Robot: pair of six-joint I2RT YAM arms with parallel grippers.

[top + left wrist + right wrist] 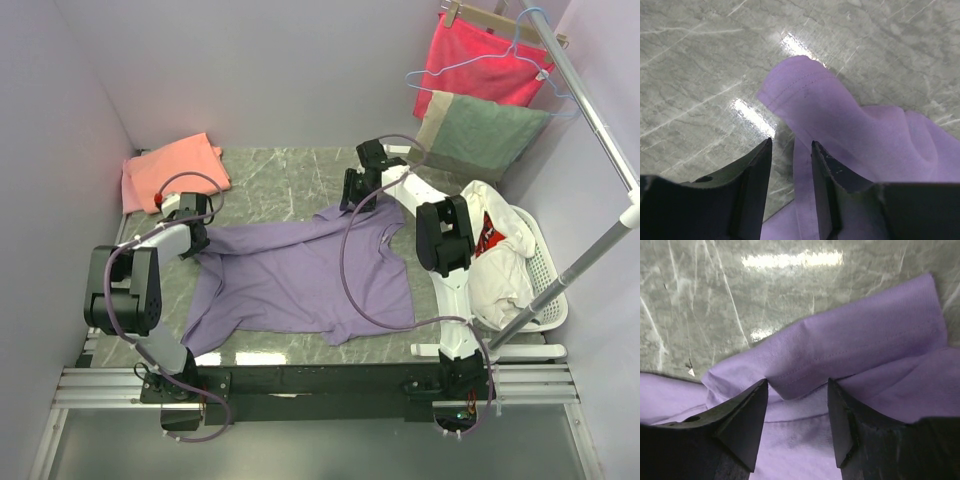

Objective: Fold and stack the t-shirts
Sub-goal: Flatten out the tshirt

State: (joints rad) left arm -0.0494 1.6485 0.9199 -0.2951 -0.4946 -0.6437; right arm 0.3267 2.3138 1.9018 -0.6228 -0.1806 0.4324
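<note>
The lavender-purple t-shirt (300,275) lies spread on the marble table, with wrinkles and a folded sleeve at the far right corner and the bottom hem at the left. The salmon-pink t-shirt (172,168) lies folded at the back left. My left gripper (200,243) is low at the far corner of the shirt's bottom hem. In the left wrist view it is open (791,142), with a strip of purple cloth (840,115) between the fingers. My right gripper (357,203) is at the shirt's far right sleeve. In the right wrist view it is open (797,381) over the cloth, its tips at a folded sleeve hem (850,340).
A white laundry basket (548,262) holding white clothes stands at the right, beside the right arm. A red cloth (470,55) and a grey-green towel (480,135) hang at the back right. A slanted metal rail (590,110) runs along the right.
</note>
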